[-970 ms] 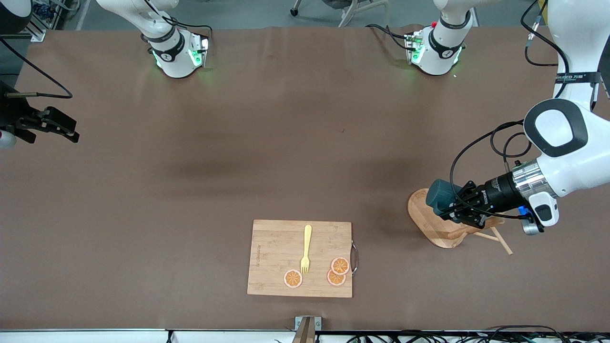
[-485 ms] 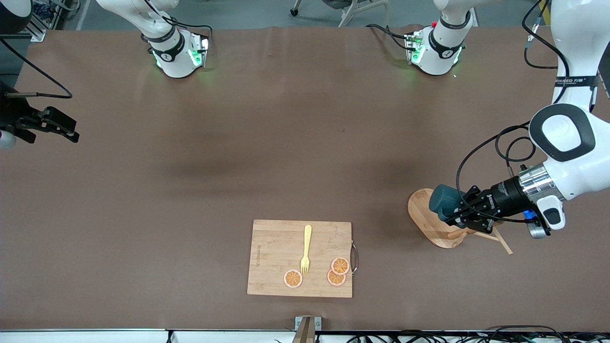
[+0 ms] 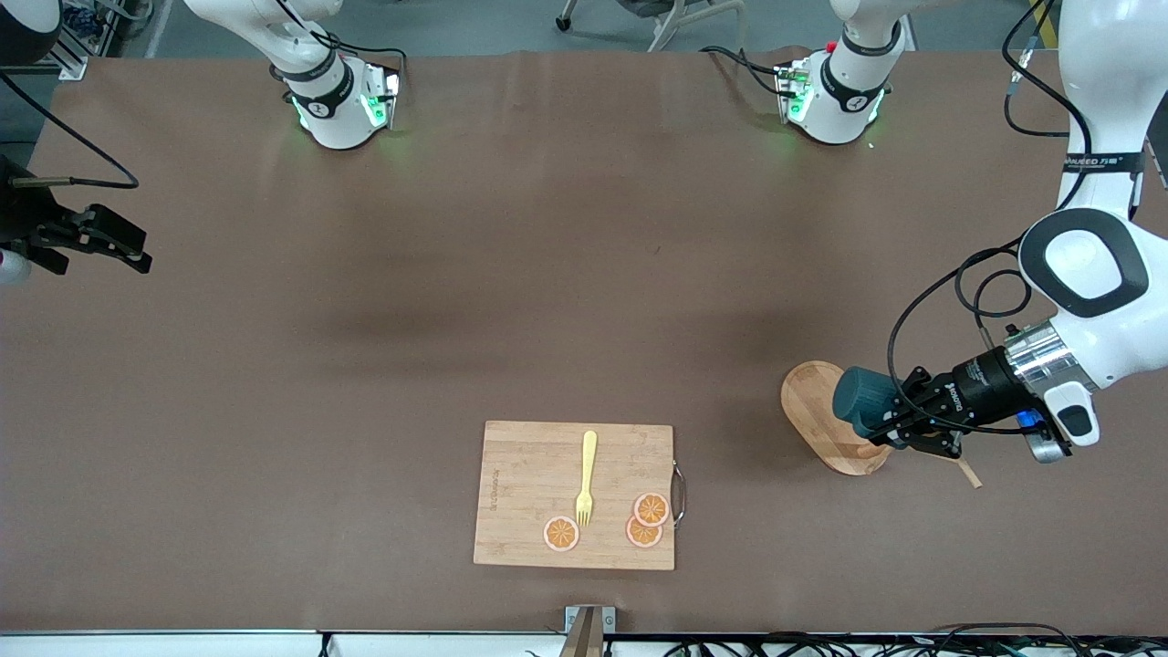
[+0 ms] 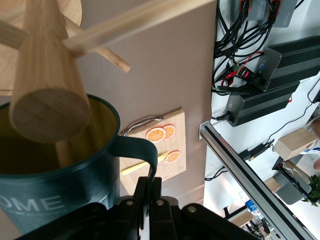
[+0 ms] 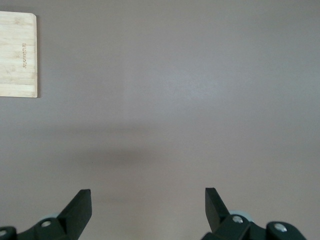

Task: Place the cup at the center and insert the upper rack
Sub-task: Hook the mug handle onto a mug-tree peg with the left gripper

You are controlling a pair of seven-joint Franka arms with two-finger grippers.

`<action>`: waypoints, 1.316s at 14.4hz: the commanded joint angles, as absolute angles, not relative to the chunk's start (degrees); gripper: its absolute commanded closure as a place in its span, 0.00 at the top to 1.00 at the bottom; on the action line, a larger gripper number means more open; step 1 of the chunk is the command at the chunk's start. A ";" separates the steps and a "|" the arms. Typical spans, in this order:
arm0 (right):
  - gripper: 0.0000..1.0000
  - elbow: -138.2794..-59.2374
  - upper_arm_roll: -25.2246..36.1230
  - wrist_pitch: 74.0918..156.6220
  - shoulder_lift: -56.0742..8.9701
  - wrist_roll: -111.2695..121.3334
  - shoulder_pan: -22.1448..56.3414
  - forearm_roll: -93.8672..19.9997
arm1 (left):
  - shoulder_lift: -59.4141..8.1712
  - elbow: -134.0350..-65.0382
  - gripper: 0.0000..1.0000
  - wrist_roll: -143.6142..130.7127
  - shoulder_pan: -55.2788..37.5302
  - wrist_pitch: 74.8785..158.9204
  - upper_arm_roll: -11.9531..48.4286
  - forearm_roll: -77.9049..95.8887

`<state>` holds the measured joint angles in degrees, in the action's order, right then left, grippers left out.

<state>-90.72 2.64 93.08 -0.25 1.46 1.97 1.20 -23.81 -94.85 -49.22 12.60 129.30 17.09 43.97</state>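
The cup (image 3: 862, 401), dark teal with a yellow inside, hangs in the air over the upper rack (image 3: 817, 411), a light wooden stand with an oval base. My left gripper (image 3: 892, 422) is shut on the cup's handle (image 4: 135, 150). In the left wrist view the rack's thick post (image 4: 42, 75) ends right at the cup's (image 4: 50, 200) mouth, and a thin peg reaches into it. My left gripper (image 4: 150, 182) hides most of the post in the front view. My right gripper (image 3: 137, 255) waits open with nothing in it over bare table at the right arm's end.
A rectangular wooden cutting board (image 3: 529, 474) lies near the table's front edge, with a yellow fork (image 3: 587, 474) and three orange slices (image 3: 651, 508) on it. Both arm bases stand along the table's back edge. The right wrist view shows the board's corner (image 5: 17, 55).
My left gripper has carried the cup a little toward the left arm's end of the table and lower over the rack, covering more of its post and pegs. The right arm has not moved.
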 commanded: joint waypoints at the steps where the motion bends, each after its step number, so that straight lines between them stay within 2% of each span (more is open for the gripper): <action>1: 1.00 -92.20 2.29 93.51 1.41 1.32 1.85 1.93 | -24.26 -94.13 0.01 -48.16 13.01 129.73 17.40 45.09; 17: 1.00 -92.20 2.29 93.60 1.41 1.32 2.55 1.76 | -24.26 -93.96 0.05 -48.25 14.85 129.73 17.40 44.47; 18: 1.00 -92.20 2.29 93.69 1.41 1.32 2.55 1.76 | -24.26 -93.96 0.07 -48.16 14.85 129.73 17.40 44.47; 19: 1.00 -92.20 2.29 93.69 1.41 1.23 2.55 1.76 | -24.26 -93.96 0.15 -48.16 14.85 129.73 17.40 44.39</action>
